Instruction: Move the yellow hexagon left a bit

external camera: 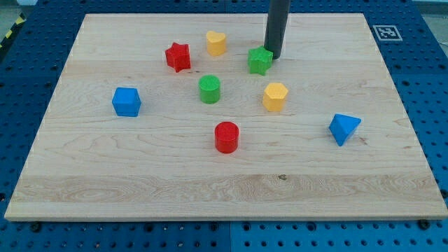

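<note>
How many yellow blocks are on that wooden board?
2. The yellow heart sits near the view's top, right of the red star. The yellow hexagon lies mid-board, below the green star. None seems hidden.

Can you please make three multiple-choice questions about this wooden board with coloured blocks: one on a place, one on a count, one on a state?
1. Where is the yellow hexagon block?
A. at the view's right of the green cylinder block
B. at the view's left of the blue cube block
C. above the red star block

2. How many blocks lie on the wooden board?
A. five
B. eight
C. eleven

3. My tip is
A. pressed on the red cylinder block
B. far from every block
C. right beside the green star block

Answers:
1 A: the yellow hexagon block sits at the right of the green cylinder block.
2 B: eight blocks on the wooden board.
3 C: my tip is at the right edge of the green star block.
</note>
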`<state>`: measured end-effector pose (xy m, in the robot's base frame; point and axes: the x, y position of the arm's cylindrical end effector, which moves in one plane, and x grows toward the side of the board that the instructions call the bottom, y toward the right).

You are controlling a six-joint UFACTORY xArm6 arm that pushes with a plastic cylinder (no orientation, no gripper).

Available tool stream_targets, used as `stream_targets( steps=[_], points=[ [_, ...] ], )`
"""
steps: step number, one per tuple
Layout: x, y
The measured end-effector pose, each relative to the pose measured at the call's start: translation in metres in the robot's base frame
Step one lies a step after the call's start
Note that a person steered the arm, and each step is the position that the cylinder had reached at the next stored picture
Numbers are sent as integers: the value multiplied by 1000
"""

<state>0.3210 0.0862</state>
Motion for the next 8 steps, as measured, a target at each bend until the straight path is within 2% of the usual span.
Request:
stream_targets(
  steps=[2, 3, 5, 6, 8],
  points=[
    [10, 7],
    [18, 36],
    [86, 83],
    [112, 87],
    [95, 20]
  ],
)
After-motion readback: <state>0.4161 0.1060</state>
